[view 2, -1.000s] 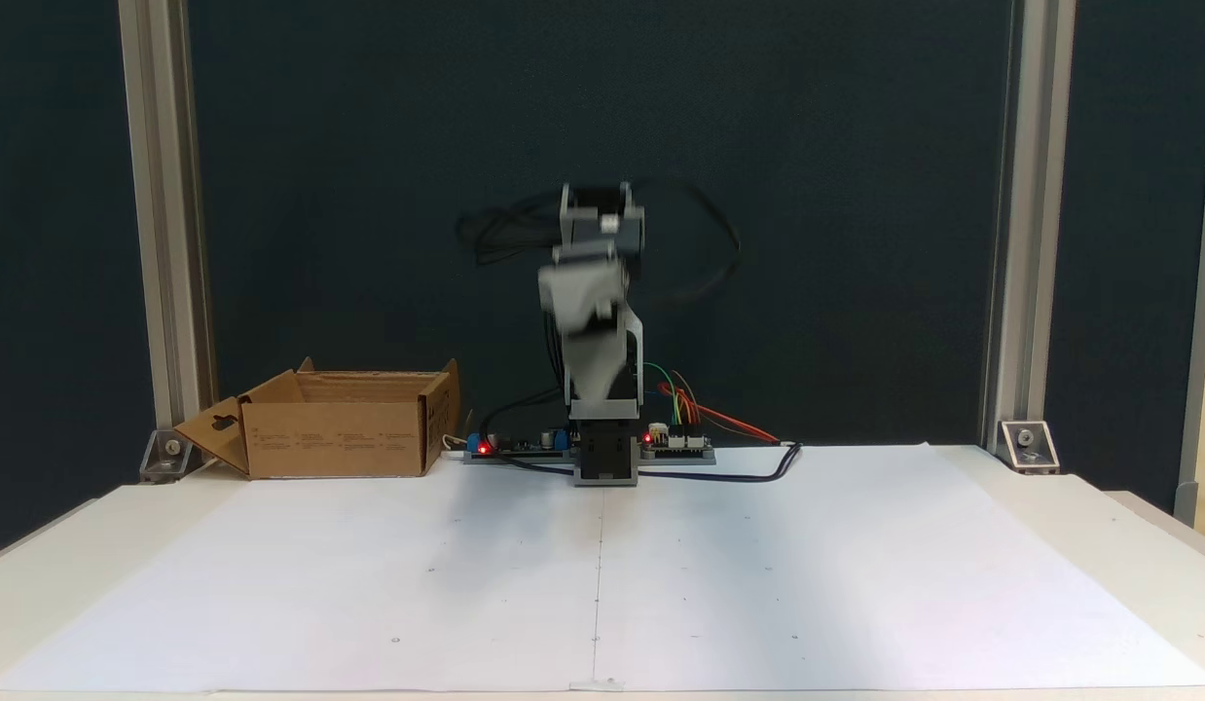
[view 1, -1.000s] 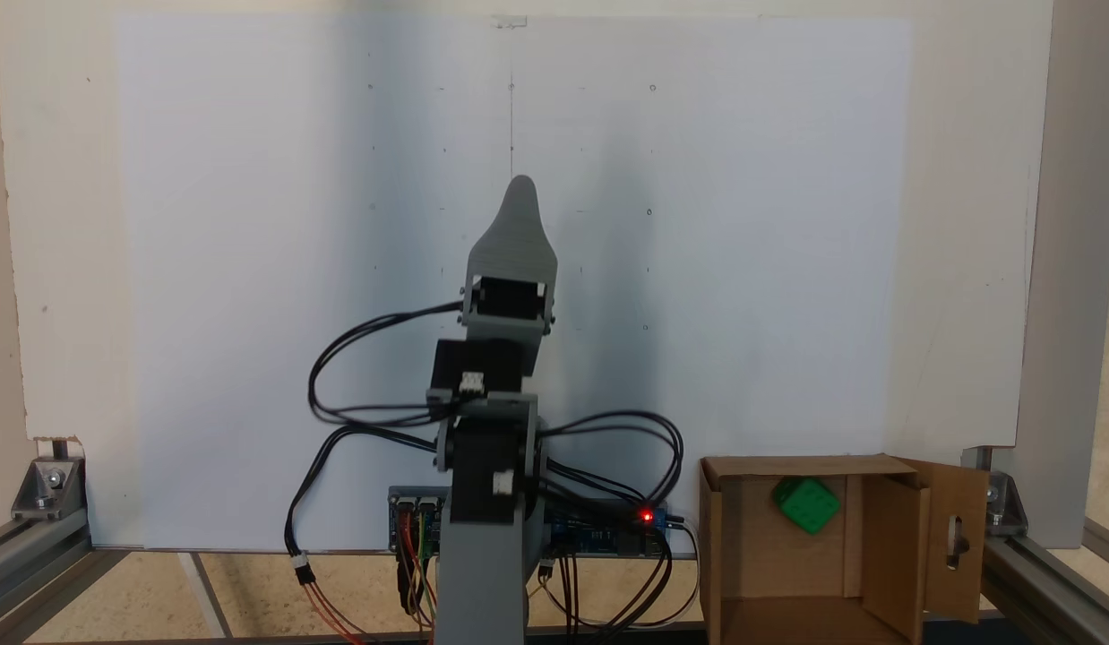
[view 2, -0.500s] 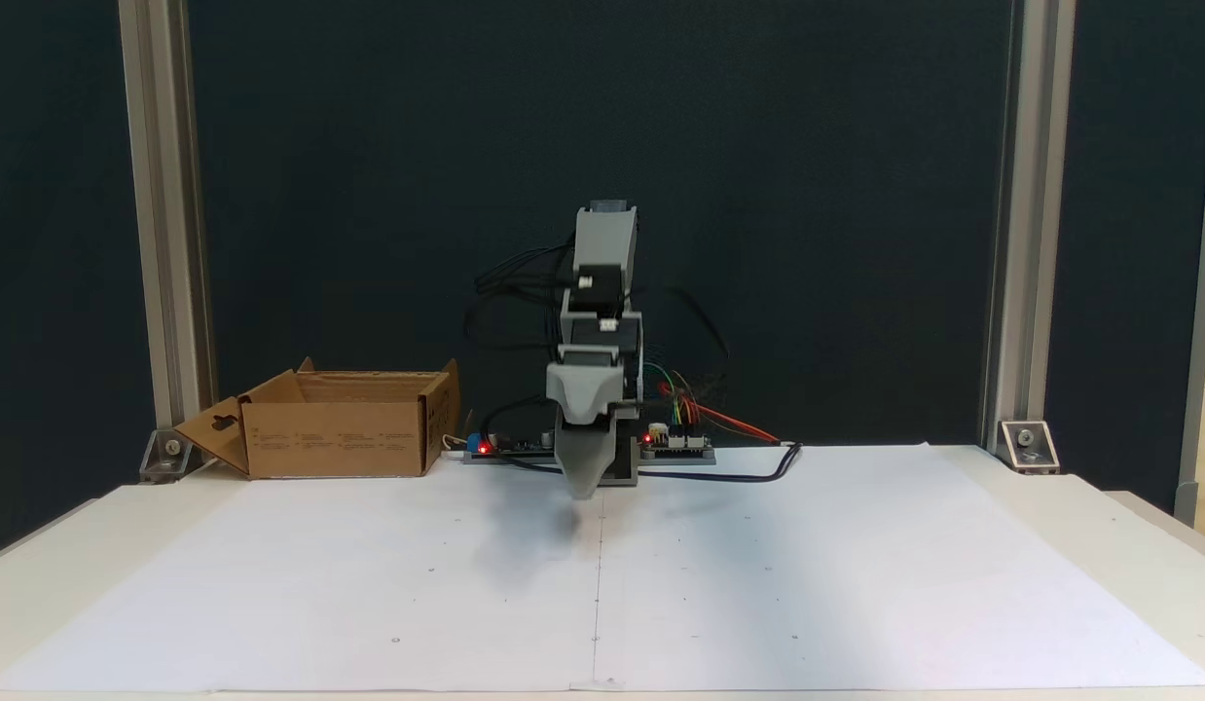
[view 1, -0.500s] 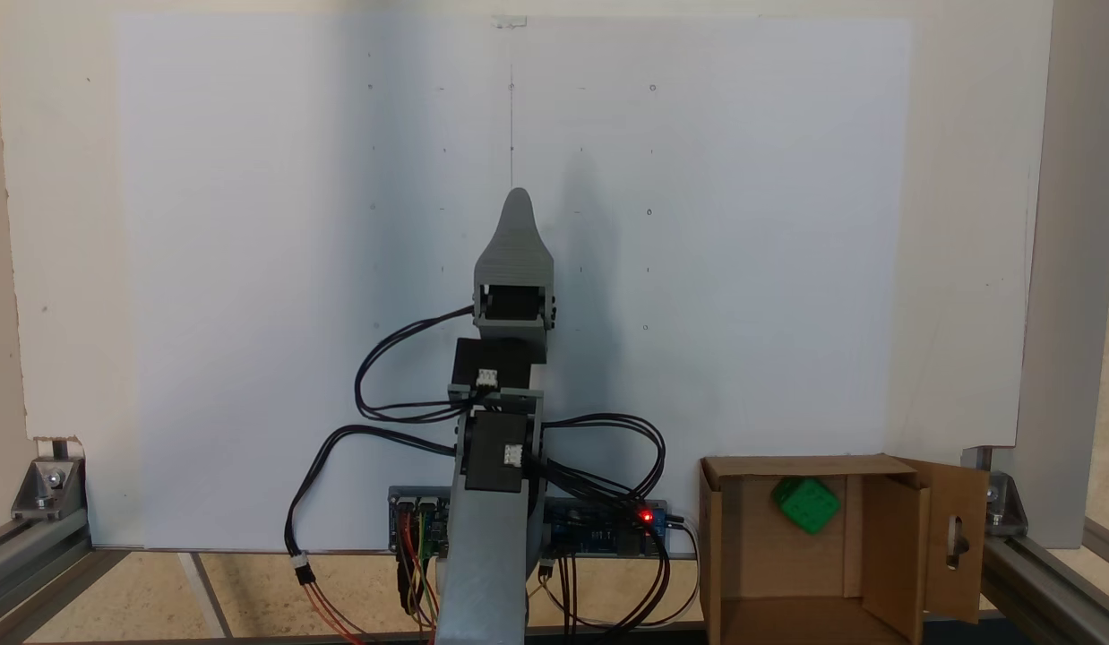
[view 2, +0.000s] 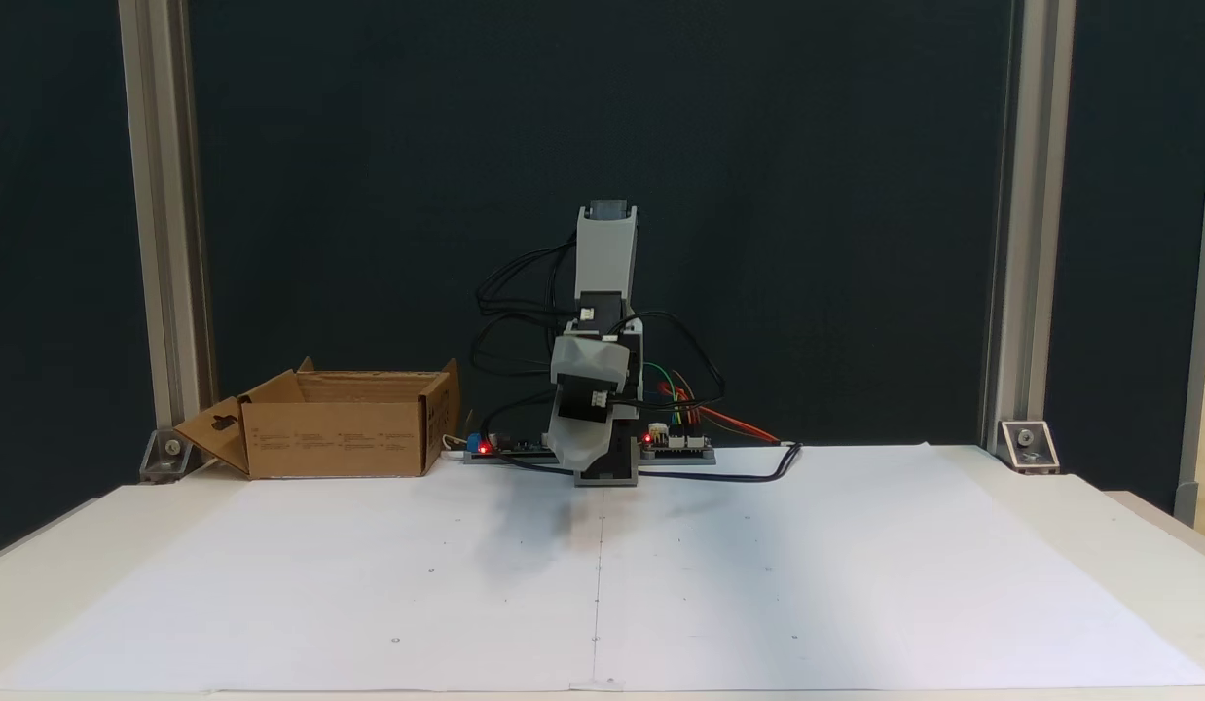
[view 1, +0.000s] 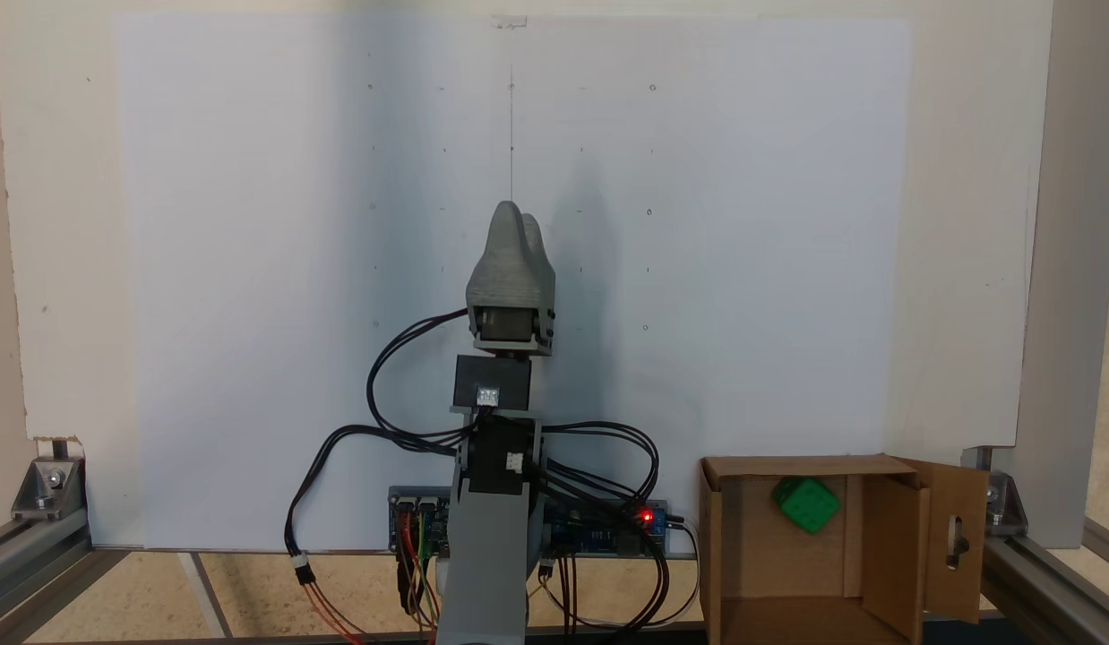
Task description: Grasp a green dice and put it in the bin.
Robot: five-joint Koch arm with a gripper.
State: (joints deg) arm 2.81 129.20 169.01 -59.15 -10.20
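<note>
- The green dice [view 1: 806, 504] lies inside the bin [view 1: 908, 537], on the box floor close to the wall nearest the white paper [view 1: 250, 224]. It rests tilted, one corner down, and nothing is gripping it.
- The bin stands at the edge of the tabletop [view 2: 1128, 555], beside the arm's base and the electronics board [view 1: 599, 524]. Its flap with the slot-shaped hole is folded outward.
- The end effector [view 1: 516, 215] is well apart from the bin, folded in over the arm's base above the paper. It carries nothing. Two rounded tips show close together with a small gap, so I read it as partly open and empty.
- In a fixed view the end effector [view 2: 575, 453] hangs low, just in front of the base.
- Judged from this, the delivery is done: the dice is where the task wants it.
- What looks left is only for the arm to settle in its folded rest pose.
</note>
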